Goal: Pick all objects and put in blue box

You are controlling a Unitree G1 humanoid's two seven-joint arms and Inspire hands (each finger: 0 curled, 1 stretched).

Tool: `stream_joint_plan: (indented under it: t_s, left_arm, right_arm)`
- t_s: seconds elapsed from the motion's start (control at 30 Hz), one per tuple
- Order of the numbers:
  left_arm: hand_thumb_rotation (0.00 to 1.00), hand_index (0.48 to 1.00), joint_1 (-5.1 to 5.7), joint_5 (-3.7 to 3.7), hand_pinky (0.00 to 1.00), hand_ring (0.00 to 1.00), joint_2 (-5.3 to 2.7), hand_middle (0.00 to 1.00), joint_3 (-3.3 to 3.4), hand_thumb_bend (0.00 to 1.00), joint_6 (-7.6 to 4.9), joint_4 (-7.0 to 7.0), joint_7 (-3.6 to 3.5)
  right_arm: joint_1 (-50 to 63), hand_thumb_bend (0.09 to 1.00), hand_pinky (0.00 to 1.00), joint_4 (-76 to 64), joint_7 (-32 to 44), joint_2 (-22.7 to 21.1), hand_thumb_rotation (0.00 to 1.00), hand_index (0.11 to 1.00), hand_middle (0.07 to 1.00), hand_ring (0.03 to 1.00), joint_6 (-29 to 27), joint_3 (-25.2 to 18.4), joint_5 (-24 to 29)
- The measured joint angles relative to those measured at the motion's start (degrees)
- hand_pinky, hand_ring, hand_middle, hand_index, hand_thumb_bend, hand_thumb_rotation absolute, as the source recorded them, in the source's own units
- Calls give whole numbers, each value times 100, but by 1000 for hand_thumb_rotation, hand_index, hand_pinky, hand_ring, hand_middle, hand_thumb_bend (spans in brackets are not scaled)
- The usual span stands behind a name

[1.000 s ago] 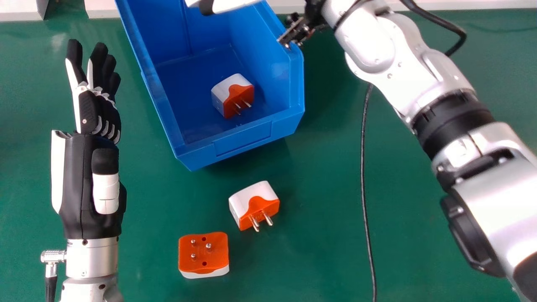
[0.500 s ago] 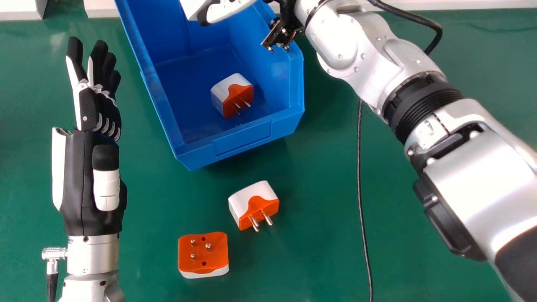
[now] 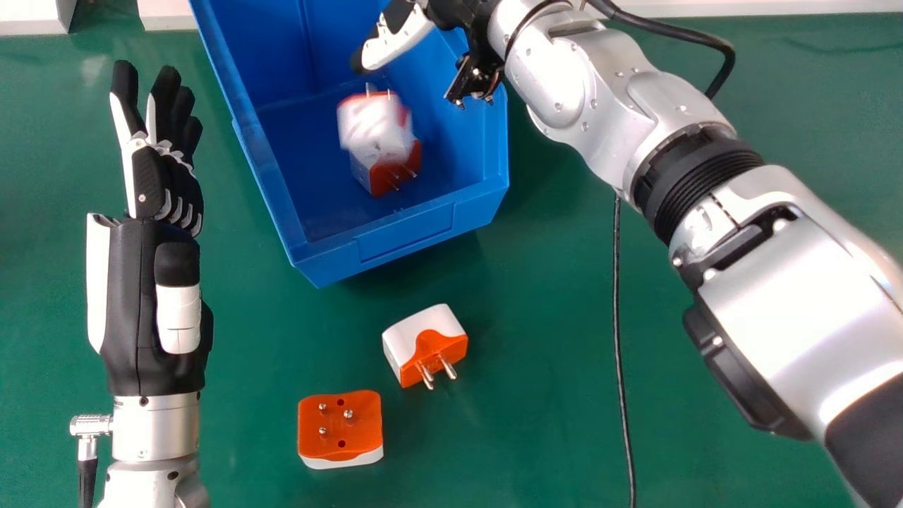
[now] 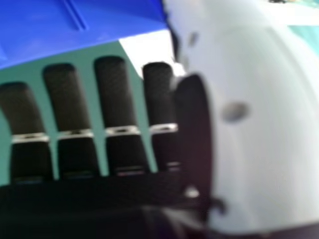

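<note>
Our right hand (image 3: 398, 39) was partly closed in its own view, while at the head view's upper centre we saw a blurred adapter (image 3: 370, 127) overlapping another adapter (image 3: 386, 176) inside the blue box (image 3: 405, 234).

in the head view, the top edge cuts off part of the blue box (image 3: 405, 236) and part of the right hand (image 3: 398, 42). inside, 1 white and orange adapter (image 3: 374, 125) is blurred and hides part of a 2nd adapter (image 3: 386, 178) (whether the 2 touch, i can't tell). the right arm (image 3: 783, 282) runs out of the picture and covers the upper part of a thin cable (image 3: 619, 353). the left arm (image 3: 156, 432) is cut off by the bottom edge. in the right hand view, the right hand (image 4: 117, 94) is blurred.
</note>
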Motion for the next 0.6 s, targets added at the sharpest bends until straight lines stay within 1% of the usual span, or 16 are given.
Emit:
stream_joint_plan:
  t_s: [0.07, 0.13, 0.2, 0.33, 0.4, 0.43, 0.47, 0.5, 0.57, 0.6]
  left_arm:
    - [1000, 1000, 0, 56, 1000, 1000, -2, 1000, 6, 964, -4, 0, 12]
    - [1000, 1000, 2, 139, 1000, 1000, -5, 1000, 9, 961, -7, 0, 36]
    - [1000, 1000, 8, 190, 1000, 1000, -12, 1000, 9, 961, -7, -1, 75]
    - [1000, 1000, 43, 199, 1000, 1000, -16, 1000, 7, 967, -6, -9, 122]
    - [1000, 1000, 61, 200, 1000, 1000, -16, 1000, 6, 967, -6, -8, 127]
    - [1000, 1000, 62, 201, 1000, 1000, -16, 1000, 6, 970, -6, -6, 127]
    - [1000, 1000, 62, 201, 1000, 1000, -16, 1000, 5, 970, -7, -4, 127]
    - [1000, 1000, 62, 205, 1000, 1000, -16, 1000, 4, 967, -6, -3, 128]
    - [1000, 1000, 66, 217, 1000, 1000, -16, 1000, 4, 959, -7, -5, 136]
    - [1000, 1000, 79, 234, 1000, 1000, -15, 1000, 7, 959, -8, -10, 151]
  right_arm:
    - [0, 518, 364, 16, 0, 23, 0, 518, 478, 406, 78, 28, -2]
    - [0, 518, 364, 44, 2, 37, 0, 517, 477, 408, 106, 60, -2]
    - [1, 518, 367, 58, 21, 63, 0, 516, 476, 411, 144, 75, 1]
    - [2, 519, 379, 88, 194, 77, 0, 516, 478, 415, 149, 29, 62]
    - [2, 519, 379, 91, 348, 76, 0, 516, 478, 415, 132, -26, 117]
    - [2, 519, 398, 91, 457, 73, 26, 512, 505, 442, 108, -72, 169]
    - [2, 519, 398, 90, 543, 71, 26, 512, 505, 442, 77, -127, 227]
    - [2, 598, 409, 88, 632, 64, 26, 540, 531, 463, 60, -184, 298]
    - [7, 712, 425, 74, 780, 18, 30, 581, 571, 492, -25, -281, 388]
    - [29, 712, 425, 34, 859, -18, 30, 581, 571, 492, -114, -358, 488]
